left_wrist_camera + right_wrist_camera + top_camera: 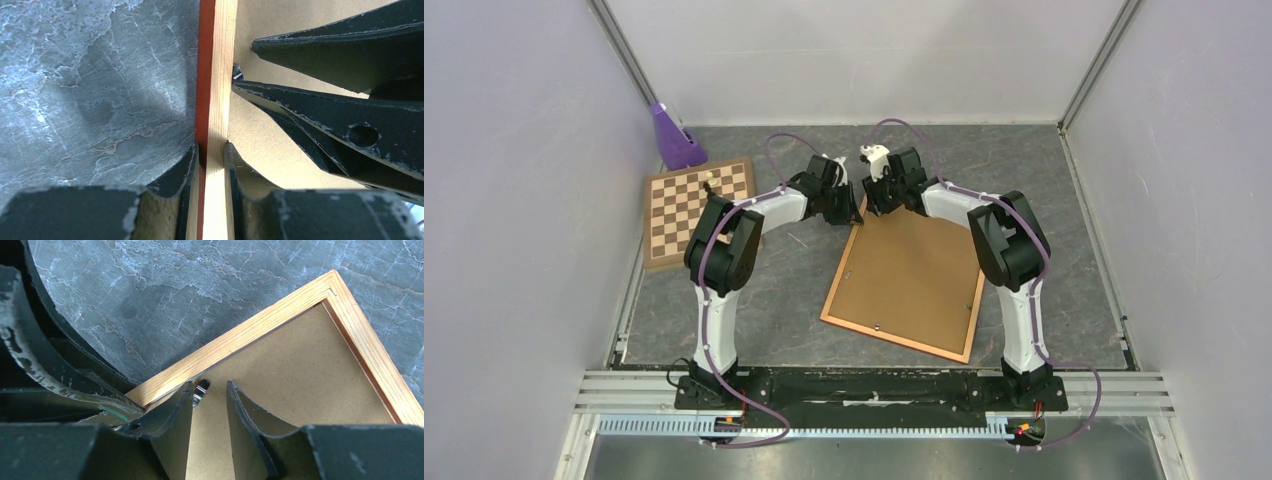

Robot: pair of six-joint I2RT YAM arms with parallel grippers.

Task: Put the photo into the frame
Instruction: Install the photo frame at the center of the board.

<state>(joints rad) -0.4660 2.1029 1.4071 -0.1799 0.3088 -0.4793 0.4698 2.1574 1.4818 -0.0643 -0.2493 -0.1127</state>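
Top external view, nearest first: both arms rise from their bases at the table's near edge, elbows lifted high, forearms angling inward and away until the two wrists meet, tipped downward, over one far corner.

Between the arms a thin-railed rectangular orange-brown wooden frame (pixel 240 338) lies flat and face down on the grey marbled tabletop (pixel 774 290). A plain brown hardboard backing panel (pixel 909 275) fills its opening. The frame sits askew to the table, with its near-right corner closest to the bases and its far-left corner under the wrists. The near rail looks the longer side, but foreshortening leaves the long axis unsure.

Left wrist view: the left gripper (pixel 211 147) straddles the frame's left rail, which runs straight away from the camera. One finger stands on the table side against the orange outer face, and the other on the panel side against the pale bare wood. The jaws are closed down to the rail's width and pinch it.

Right wrist view: the right gripper (pixel 210 387) hangs just inside the same corner, over the panel. Its fingers are parted by a narrow gap with nothing between them, and a small metal retaining tab (pixel 201 390) lies just beside one fingertip.

Farther left lies a square brown checkered chessboard (pixel 699 205). Beyond it, in the corner, stands a purple plastic object (pixel 674 140).
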